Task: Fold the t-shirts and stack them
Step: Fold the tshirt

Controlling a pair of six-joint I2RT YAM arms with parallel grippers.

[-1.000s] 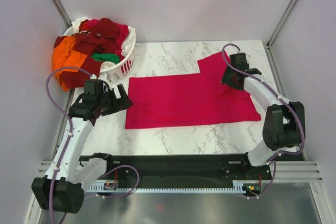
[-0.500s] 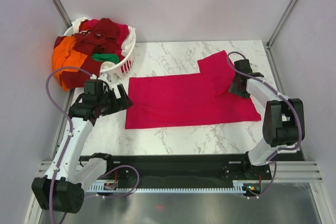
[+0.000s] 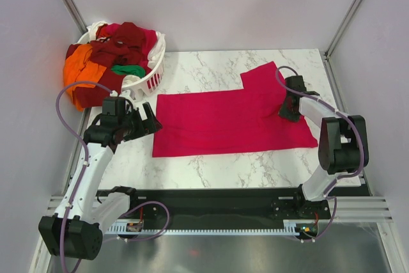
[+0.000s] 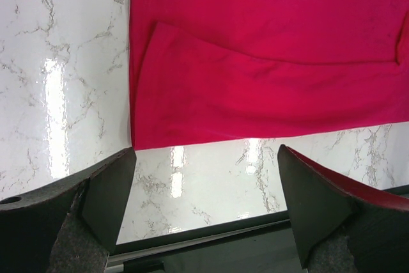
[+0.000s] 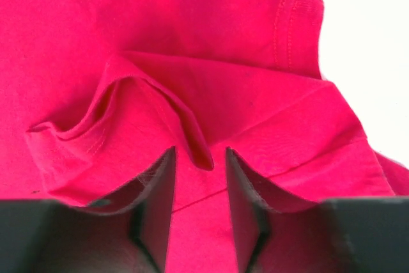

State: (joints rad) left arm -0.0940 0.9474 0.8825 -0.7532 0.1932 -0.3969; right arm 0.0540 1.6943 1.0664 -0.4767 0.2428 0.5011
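Crimson-pink t-shirt (image 3: 230, 123): raised fold inside right pincer (image 5: 200, 151), narrowly apart; left pincer (image 4: 206, 150) wide apart.

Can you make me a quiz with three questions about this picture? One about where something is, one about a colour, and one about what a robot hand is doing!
1. Where is the laundry basket?
A) at the table's far left corner
B) between the two arms
C) beside the right arm

2. What colour is the t-shirt spread on the table?
A) green
B) crimson-pink
C) white

3. How is the left gripper?
A) shut on the t-shirt
B) shut on the basket
C) wide open, holding nothing

Answers: 1 A, the top view shows it in that corner. 2 B, the flat cloth is bright pink-red. 3 C, its jaws stand far apart with nothing between them.
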